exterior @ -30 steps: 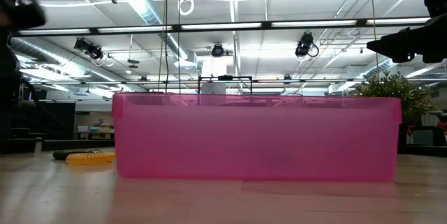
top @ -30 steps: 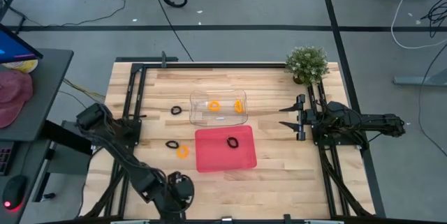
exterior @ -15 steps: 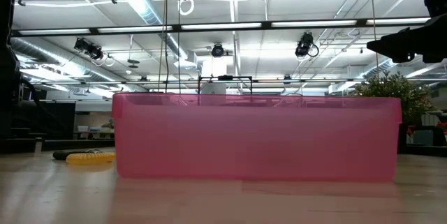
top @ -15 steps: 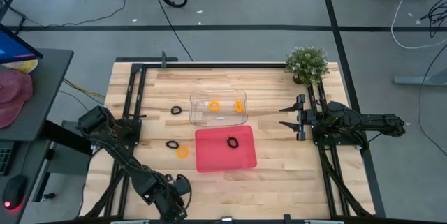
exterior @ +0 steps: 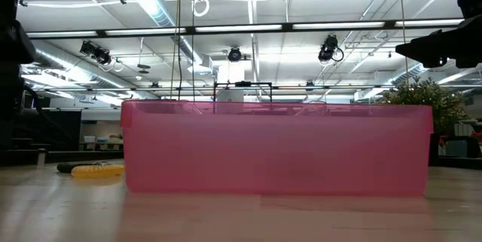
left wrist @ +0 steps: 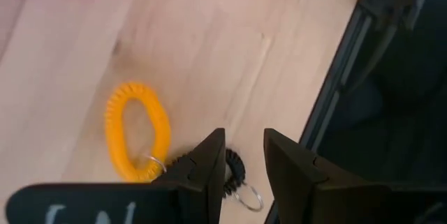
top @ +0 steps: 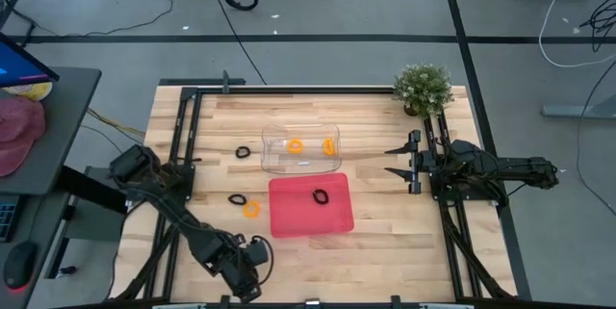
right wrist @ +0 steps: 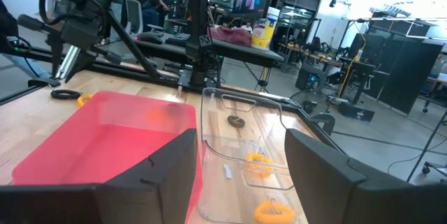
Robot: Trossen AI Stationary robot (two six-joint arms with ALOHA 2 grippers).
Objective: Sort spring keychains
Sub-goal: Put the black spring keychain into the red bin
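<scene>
1. Left gripper (left wrist: 243, 155) hangs over the near-left part of the table (top: 385, 232), looking down on two loose keychains. Fingers (left wrist: 206, 165) stand a narrow gap apart w/ nothing between them: part-open, empty.
2. Right gripper (right wrist: 237, 161) sits parked at the table's right side, jaws wide apart, nothing held. It's just waiting.
3. Where the spring keychains are: two orange ones (top: 295, 145) in the clear tray (top: 272, 155); one black one (top: 320, 194) in the pink tray (top: 289, 218); loose on the wood, left of the trays, an orange keychain (top: 252, 209) beside a black keychain (top: 237, 198), another black one (top: 243, 152) farther back, and another orange and black pair under the left gripper near the front edge.
4. So, by my reading: orange → clear tray, black → pink. Five left to place.
5. Step in hand, I'd guess: go for one of the near pair. In the left wrist view the orange loop (left wrist: 136, 139) and the black coil (left wrist: 234, 172) lie just beside each other, metal rings close or touching; can't tell if they're hooked.
6. To do it well: widen the fingers first, that gap looks too tight for a coil. Come straight down on the far side of one loop, away from its neighbour, so only one gets pinched.
7. Lift slowly and check the other isn't dragged along.
8. Risk: the coil's springy and may squirm out of a shallow pinch; straddle the cord fully before closing.
</scene>
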